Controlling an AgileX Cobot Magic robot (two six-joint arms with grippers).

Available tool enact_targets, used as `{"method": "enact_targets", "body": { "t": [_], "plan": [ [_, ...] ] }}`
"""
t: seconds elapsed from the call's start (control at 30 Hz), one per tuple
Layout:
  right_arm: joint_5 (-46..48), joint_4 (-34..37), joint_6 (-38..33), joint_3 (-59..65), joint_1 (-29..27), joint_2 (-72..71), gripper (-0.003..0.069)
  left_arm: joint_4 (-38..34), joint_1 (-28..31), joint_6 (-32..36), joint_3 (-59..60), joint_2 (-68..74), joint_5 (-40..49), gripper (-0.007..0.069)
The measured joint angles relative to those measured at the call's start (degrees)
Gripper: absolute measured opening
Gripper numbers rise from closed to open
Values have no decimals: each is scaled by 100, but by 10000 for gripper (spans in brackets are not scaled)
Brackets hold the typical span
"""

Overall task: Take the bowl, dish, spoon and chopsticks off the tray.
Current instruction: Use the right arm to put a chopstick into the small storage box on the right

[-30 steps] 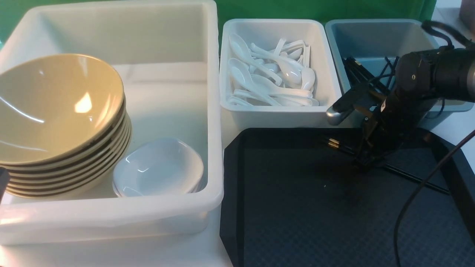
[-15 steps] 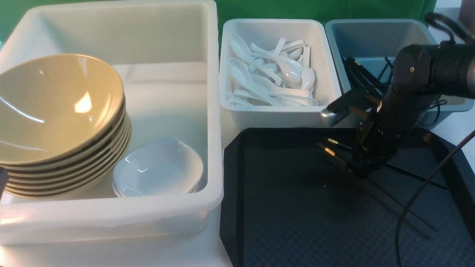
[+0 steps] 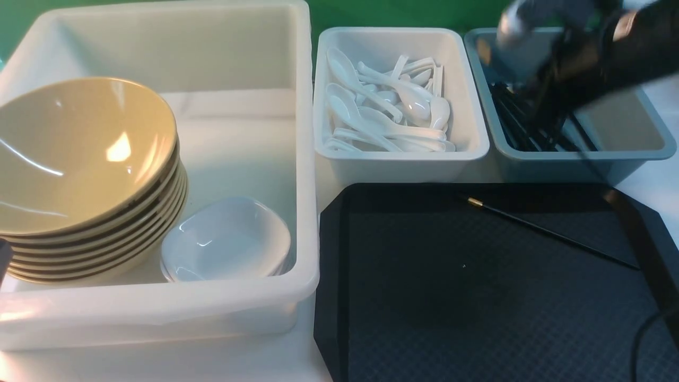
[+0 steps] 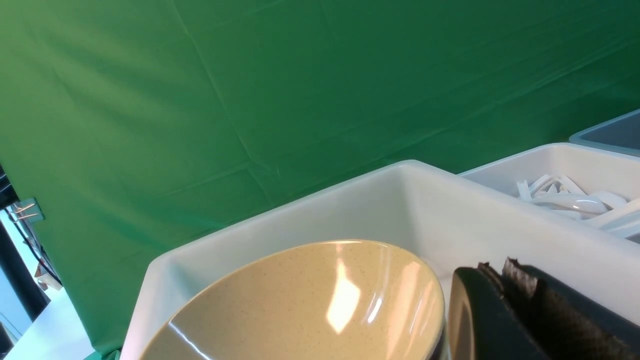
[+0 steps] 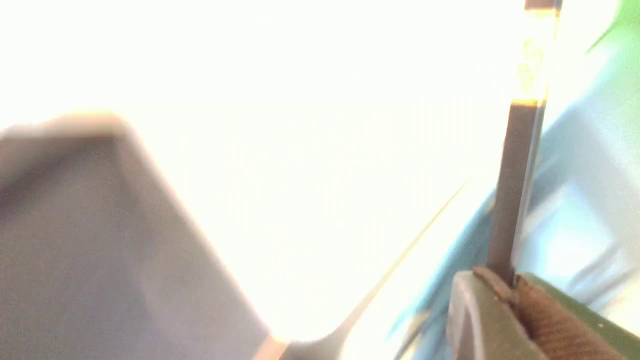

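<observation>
The black tray [image 3: 451, 318] holds one black chopstick [image 3: 551, 233], lying slantwise near its far edge with its gold band pointing left. My right arm [image 3: 610, 42] is a blur above the grey-blue tub [image 3: 626, 154]. In the right wrist view my right gripper [image 5: 510, 282] is shut on the other chopstick [image 5: 517, 185], which sticks out past the fingertips. The yellow bowl [image 3: 79, 154] tops a stack in the large white tub [image 3: 159, 313]. My left gripper [image 4: 495, 270] is shut and empty beside that bowl [image 4: 310, 300]. White spoons [image 3: 392, 106] fill the middle tub.
Small white dishes [image 3: 228, 239] are stacked in the large tub next to the bowls. Several black chopsticks [image 3: 522, 130] lie in the grey-blue tub. A green backdrop stands behind the tubs. A black cable [image 3: 644, 329] hangs over the tray's right side.
My right gripper has lifted one chopstick off the tray and swung up and back over the grey-blue tub. The other chopstick stays on the tray. The left arm has not moved.
</observation>
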Motion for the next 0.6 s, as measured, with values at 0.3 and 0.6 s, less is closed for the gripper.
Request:
{"method": "enact_targets", "body": {
  "t": [0.3, 0.6],
  "plan": [
    [-1439, 17, 859, -797, -590, 1182, 230, 0, 0, 0, 0, 0, 0, 8],
    [2472, 24, 1636, -1632, -1079, 1387, 456, 0, 0, 0, 0, 0, 41, 8]
  ]
}}
